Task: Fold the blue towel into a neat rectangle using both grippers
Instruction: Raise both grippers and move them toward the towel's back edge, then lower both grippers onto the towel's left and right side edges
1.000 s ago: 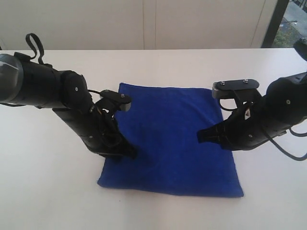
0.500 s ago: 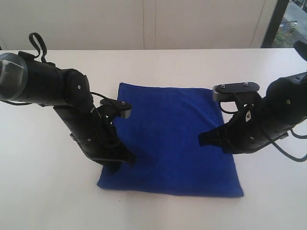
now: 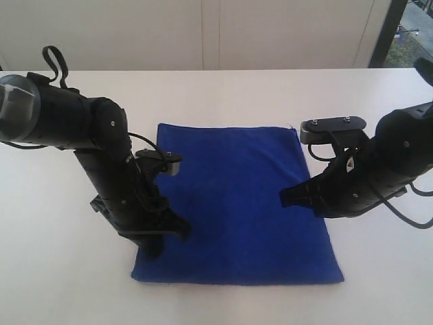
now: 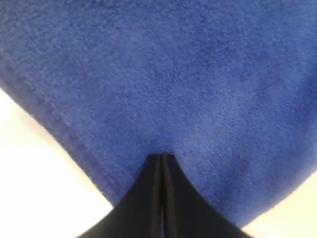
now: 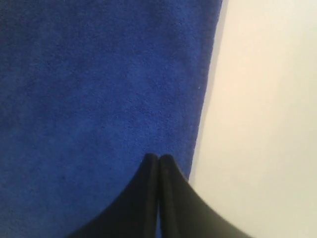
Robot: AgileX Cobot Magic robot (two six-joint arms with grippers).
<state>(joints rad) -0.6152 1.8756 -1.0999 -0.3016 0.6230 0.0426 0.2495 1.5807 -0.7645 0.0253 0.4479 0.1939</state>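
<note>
The blue towel (image 3: 237, 196) lies flat on the white table (image 3: 223, 88), roughly rectangular, with its near edge wider than its far edge. My left gripper (image 3: 155, 245) points down onto the towel's near left corner area. In the left wrist view its jaws (image 4: 162, 155) are shut on the towel (image 4: 173, 74) close to a hemmed edge. My right gripper (image 3: 285, 197) hovers over the towel's right side. The right wrist view shows its jaws (image 5: 158, 156) shut above the towel (image 5: 89, 74), just inside its edge. My left gripper holds a pinch of cloth; my right holds none.
White tabletop (image 5: 257, 99) surrounds the towel on all sides. A pale wall runs behind the table's far edge, and a dark window frame (image 3: 389, 34) stands at the back right. Both black arms lean in over the towel's sides.
My left gripper has moved toward the near edge, and the towel's left side has slid nearer and leftward with it. The right gripper has barely moved.
</note>
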